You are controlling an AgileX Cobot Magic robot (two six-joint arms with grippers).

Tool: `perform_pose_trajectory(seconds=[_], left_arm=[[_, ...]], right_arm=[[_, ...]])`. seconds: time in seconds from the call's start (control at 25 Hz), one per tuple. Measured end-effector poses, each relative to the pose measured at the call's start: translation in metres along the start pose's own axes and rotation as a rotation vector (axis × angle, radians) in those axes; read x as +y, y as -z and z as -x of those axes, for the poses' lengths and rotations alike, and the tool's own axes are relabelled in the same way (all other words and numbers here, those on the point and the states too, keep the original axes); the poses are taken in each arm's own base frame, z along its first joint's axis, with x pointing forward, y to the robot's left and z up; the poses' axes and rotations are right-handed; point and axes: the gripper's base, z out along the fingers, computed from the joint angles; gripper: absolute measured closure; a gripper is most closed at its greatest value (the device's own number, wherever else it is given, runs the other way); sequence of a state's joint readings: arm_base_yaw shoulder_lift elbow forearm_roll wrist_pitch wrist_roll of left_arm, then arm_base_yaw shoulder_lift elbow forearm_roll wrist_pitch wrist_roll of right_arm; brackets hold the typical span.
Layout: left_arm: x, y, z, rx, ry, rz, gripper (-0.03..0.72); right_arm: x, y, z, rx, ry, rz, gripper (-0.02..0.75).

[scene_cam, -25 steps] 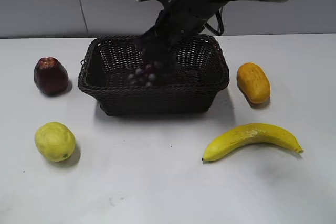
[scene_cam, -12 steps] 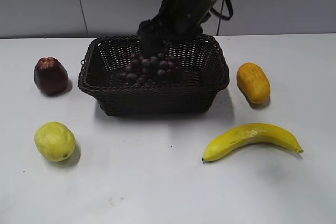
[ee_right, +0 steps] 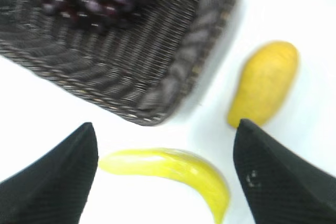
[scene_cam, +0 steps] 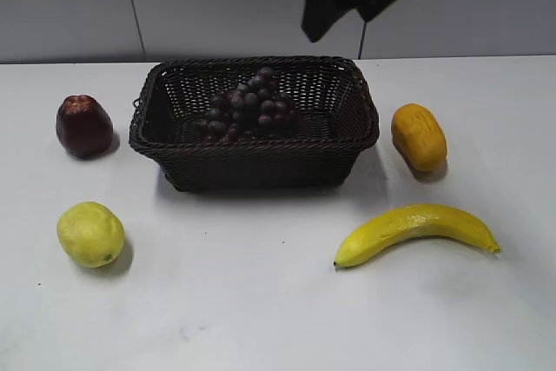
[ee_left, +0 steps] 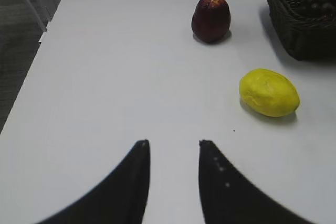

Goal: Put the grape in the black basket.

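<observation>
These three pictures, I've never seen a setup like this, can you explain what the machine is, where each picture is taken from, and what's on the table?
This is a robot with two arms, each ending in a two-fingered gripper. One picture looks at the white table from the front; the other two come from cameras on the arms' wrists, so the dark prongs at the bottom are the gripper fingers.

The black basket holds the grape bunch. Around it lie a dark red fruit, a yellow-green fruit, a banana and an orange-yellow fruit.

The left gripper hangs open over bare table. The right gripper is open, high above the basket's corner. Neither holds anything.
</observation>
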State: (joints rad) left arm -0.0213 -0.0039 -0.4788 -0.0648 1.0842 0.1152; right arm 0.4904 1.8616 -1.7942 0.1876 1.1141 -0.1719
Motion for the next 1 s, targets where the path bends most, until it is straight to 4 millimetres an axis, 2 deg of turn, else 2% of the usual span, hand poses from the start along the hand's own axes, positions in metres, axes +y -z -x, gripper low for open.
perform_pose_trajectory(seconds=[0.2,0.32,0.4,0.6,0.8,1.0], left_arm=[[0.000,0.000,0.000,0.000,0.000,0.000,0.452],[0.000,0.000,0.000,0.000,0.000,0.000,0.452],[0.000,0.000,0.000,0.000,0.000,0.000,0.452],[0.000,0.000,0.000,0.000,0.000,0.000,0.452],[0.000,0.000,0.000,0.000,0.000,0.000,0.452],[0.000,0.000,0.000,0.000,0.000,0.000,0.452]], right_arm=[[-0.051,0.018,-0.014,0.059,-0.146,-0.076,0.135],[-0.073,0.033,-0.021,0.044,-0.233,-0.135,0.144],[-0.079,0.041,-0.030,0.045,-0.265,-0.160,0.146],[-0.066,0.066,-0.065,0.065,-0.280,-0.174,0.146],[-0.039,0.096,-0.122,0.060,-0.302,-0.164,0.146],[-0.010,0.134,-0.180,-0.066,-0.290,-0.172,0.146]])
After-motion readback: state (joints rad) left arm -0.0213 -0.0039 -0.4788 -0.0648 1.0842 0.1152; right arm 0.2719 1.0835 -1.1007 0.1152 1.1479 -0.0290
